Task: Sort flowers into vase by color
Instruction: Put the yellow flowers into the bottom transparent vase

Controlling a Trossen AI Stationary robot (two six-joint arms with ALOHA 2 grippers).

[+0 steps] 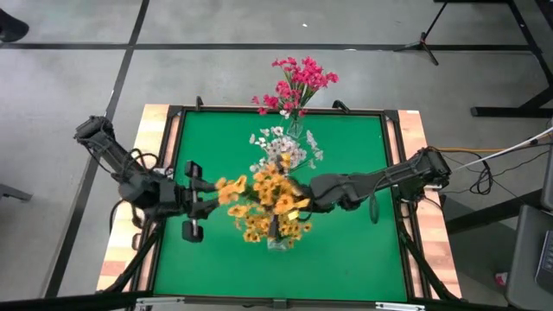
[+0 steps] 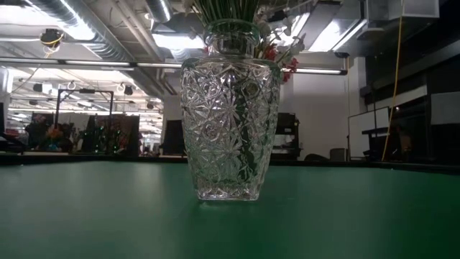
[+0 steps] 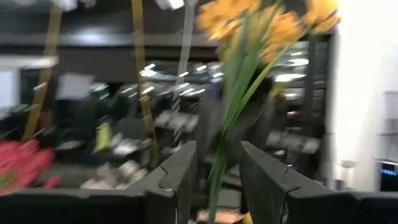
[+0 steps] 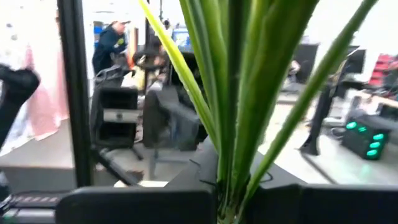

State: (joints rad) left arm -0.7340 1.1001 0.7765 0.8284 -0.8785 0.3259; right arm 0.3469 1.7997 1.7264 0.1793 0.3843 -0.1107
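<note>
Right fingers [image 1: 302, 200] clenched on yellow-orange flowers' stems [image 4: 233, 124], left fingers [image 3: 214, 180] seemingly released around one: the stems are held in the air, out of any vase.

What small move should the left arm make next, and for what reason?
Probably it should back its left tool away from the yellow flowers. Its fingers stand apart around the green stems without pinching them, while the right tool is shut on stems at the same bunch, so the handover seems done.
</note>
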